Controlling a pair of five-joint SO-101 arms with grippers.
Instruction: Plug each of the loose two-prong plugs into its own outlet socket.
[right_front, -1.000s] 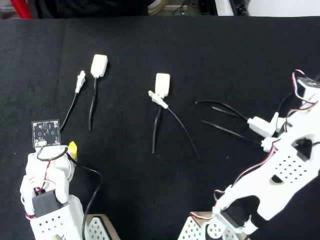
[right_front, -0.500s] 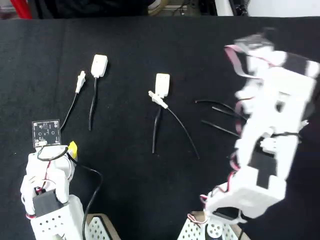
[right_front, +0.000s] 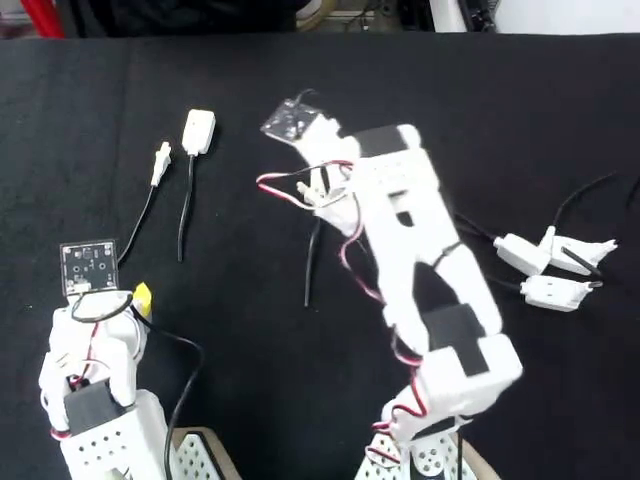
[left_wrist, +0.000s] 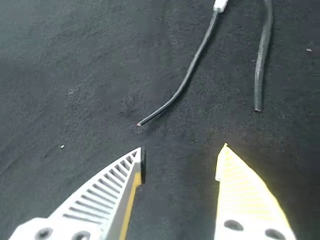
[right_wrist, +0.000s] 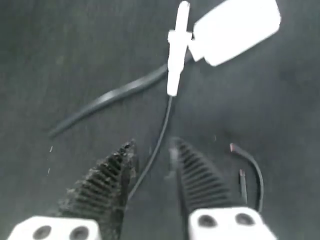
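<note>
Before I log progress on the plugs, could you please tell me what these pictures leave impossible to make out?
High view: the right arm largely covers the middle plug and socket.
Right wrist view: blur leaves it unclear whether those two touch.
Left wrist view: the left plug is cut off by the edge, prongs unseen.
High view: the right-hand connectors are too small to tell whether joined.

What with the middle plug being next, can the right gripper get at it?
Probably yes: the right gripper hangs mostly closed just short of the plug, its cord between the fingers, nothing in between.
</note>
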